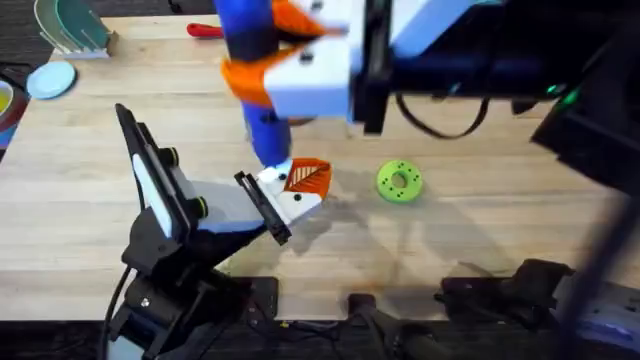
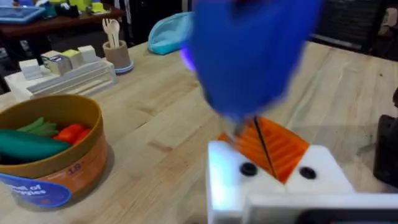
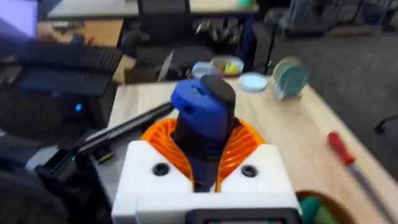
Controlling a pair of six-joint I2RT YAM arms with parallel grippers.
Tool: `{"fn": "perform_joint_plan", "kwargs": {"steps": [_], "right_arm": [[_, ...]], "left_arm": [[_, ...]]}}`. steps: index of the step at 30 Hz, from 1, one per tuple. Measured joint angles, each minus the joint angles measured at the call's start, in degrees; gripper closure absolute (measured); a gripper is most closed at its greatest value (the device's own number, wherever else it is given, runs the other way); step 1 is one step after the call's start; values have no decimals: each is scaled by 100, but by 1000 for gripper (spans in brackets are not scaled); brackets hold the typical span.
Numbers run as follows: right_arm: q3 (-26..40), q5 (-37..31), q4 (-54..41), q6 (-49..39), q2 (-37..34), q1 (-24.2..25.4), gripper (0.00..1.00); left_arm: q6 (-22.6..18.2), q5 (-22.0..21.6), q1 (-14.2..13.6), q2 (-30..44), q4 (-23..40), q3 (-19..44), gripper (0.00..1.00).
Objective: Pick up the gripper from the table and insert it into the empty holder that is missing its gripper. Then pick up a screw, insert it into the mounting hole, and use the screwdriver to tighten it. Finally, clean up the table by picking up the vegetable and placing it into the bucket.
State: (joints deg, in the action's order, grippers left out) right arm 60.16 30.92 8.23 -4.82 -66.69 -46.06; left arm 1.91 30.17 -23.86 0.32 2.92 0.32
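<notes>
Bright, even room light; soft shadows on the table (image 1: 480, 220); the screwdriver (image 2: 249, 56) looms blurred.

The screwdriver (image 1: 262, 90) is held upright in the right gripper (image 1: 290, 65), its tip set down on the holder (image 1: 290, 195) at the table's (image 1: 480, 230) middle. The holder is held at the left gripper (image 1: 268, 205). A disc (image 1: 399, 181) lies to the holder's right. The bucket (image 2: 53, 155) stands near the holder, vegetables lying in it.

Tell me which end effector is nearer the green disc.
Left. The left end effector sits at table level beside the green disc, a gap between them. The right end effector, holding the screwdriver, is raised farther away.
</notes>
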Motion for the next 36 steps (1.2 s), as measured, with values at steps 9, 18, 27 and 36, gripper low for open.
{"fn": "perform_joint_plan", "kwargs": {"steps": [9,18,27,36], "right_arm": [[64,1,296,158,857,1124,864],[85,-1220,-1755,-1562,258,1988,866],[85,-4225,-2114,-3913,-1283,2581,869],[85,-5541,-2103,-5165,-2942,2598,870]], "left_arm": [[0,0,0,0,0,0,994],[0,0,0,0,0,0,994],[0,-2,0,-2,0,0,994],[0,0,0,0,0,0,994]]}}
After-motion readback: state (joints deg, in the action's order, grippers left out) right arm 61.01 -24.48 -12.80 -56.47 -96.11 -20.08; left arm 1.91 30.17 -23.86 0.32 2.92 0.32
